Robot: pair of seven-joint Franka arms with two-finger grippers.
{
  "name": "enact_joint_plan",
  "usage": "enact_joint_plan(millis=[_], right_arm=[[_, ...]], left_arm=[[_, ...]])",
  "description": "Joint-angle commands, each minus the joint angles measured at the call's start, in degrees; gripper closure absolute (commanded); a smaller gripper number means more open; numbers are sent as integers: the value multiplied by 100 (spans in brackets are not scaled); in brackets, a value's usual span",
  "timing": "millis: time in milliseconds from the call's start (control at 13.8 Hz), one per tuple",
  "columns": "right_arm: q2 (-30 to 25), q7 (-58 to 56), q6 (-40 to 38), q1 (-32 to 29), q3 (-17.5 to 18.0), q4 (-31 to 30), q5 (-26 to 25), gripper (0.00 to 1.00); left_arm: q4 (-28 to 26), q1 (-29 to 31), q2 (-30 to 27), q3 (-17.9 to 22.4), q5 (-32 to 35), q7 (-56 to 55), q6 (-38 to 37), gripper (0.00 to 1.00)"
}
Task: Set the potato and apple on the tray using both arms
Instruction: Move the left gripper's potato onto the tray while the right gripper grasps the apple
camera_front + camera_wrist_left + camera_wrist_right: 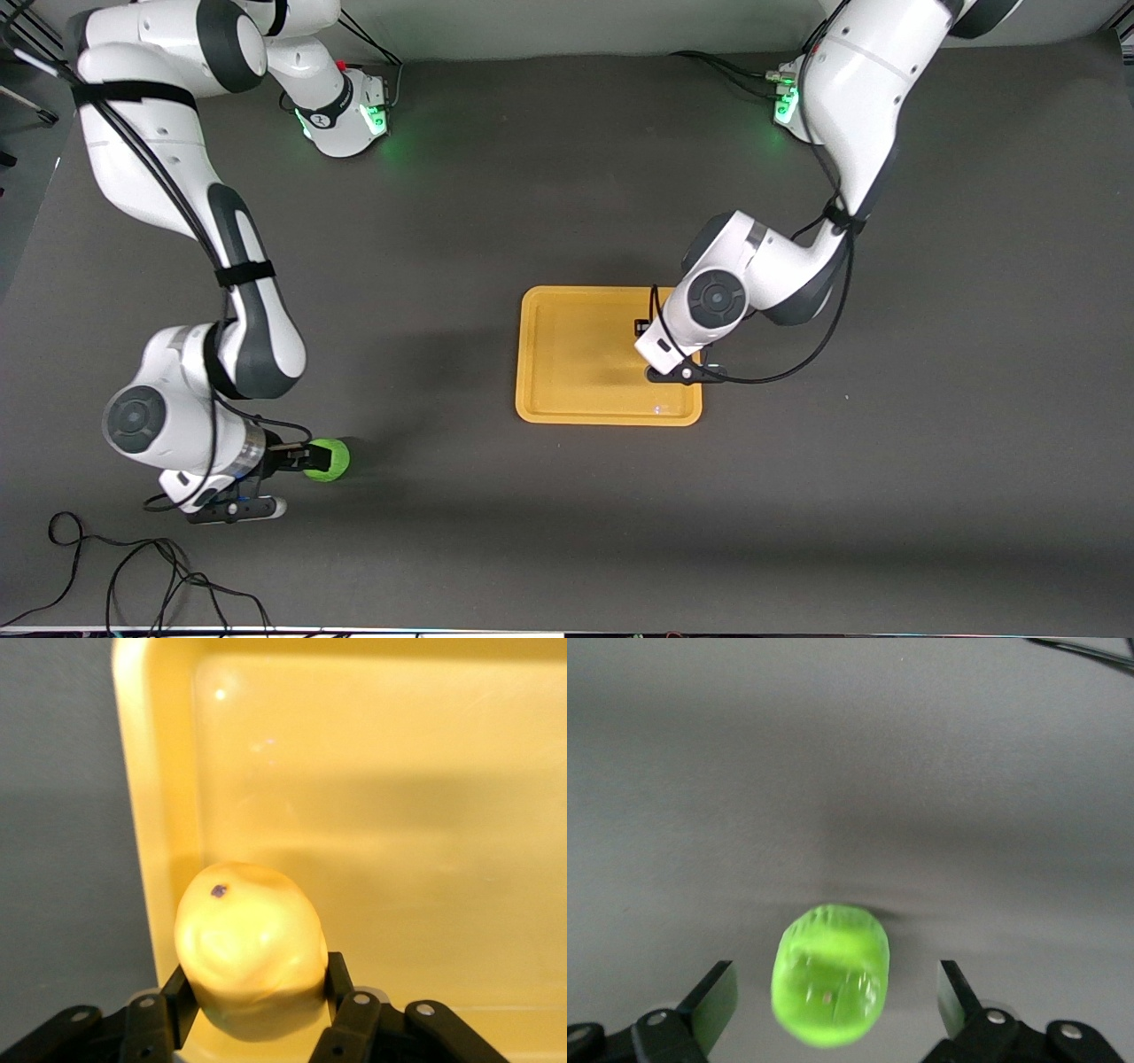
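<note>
My left gripper [643, 335] is over the yellow-orange tray [576, 354], at the tray's end toward the left arm. In the left wrist view the gripper [257, 979] is shut on the oblong yellow potato [250, 939], low over the tray floor [399, 815] and close to one rim. The potato is hidden in the front view. The green apple [330, 460] lies on the dark table, well away from the tray toward the right arm's end. My right gripper [306, 459] is coming down to the apple. In the right wrist view the gripper [837, 988] is open, with the apple [830, 983] still beyond its fingertips and a gap on each side.
A black cable [797, 363] from the left arm loops over the table beside the tray. Loose black cables [115, 567] lie by the table edge nearest the front camera, at the right arm's end.
</note>
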Motion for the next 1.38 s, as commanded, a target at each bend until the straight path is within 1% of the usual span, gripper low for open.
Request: enact_joint_plan(millis=[0,145,217,290,362,435,507,652,797,870,942,1014,1087,1159,1304], right_arm=[[-61,27,800,10,43,-638,148,0],[-61,27,1162,1,104,-947,148,0],[-61,27,1164,1,113,-957,148,0],[-43,19,1164,1,113,-957,148,0],[0,10,1164,1,113,-957,148,15],[-8,-8,1146,1,113,-948,148,45],[-34,-17,1120,1,113,-922,148,52],[-209,-26,945,18,113,-843,148,52],[-630,-17,96,27,113,-590,148,52],[-797,-17,-474,27,113,-370,139,52],[-1008,-25,-1019,18,113,-220,139,52],[-1271,-34,-1425,18,105,-184,139,52],[-1604,-69,-1768,18,96,-201,122,52],[-1903,-96,-2137,18,96,-201,95,52],[-2440,-43,-2989,79,104,-227,86,52]], left_arm=[[145,-60,39,92,117,-129,-104,96],[163,-34,101,110,126,-129,-26,95],[163,-34,101,153,152,-129,-52,87],[163,-42,101,180,152,-129,-69,68],[163,-42,110,180,152,-138,-17,49],[171,-51,101,189,152,-147,-8,16],[172,-51,84,180,152,-182,-17,14],[189,-25,31,180,152,-235,-69,14],[189,28,-170,198,152,-261,-166,13],[180,158,-363,215,152,-235,-349,13],[180,342,-591,215,152,-148,-707,10],[189,501,-837,198,152,-69,-955,3],[189,668,-1153,206,83,115,-1148,0],[189,896,-1434,198,47,239,-1359,0],[163,1344,-1883,198,47,440,-1528,0]])
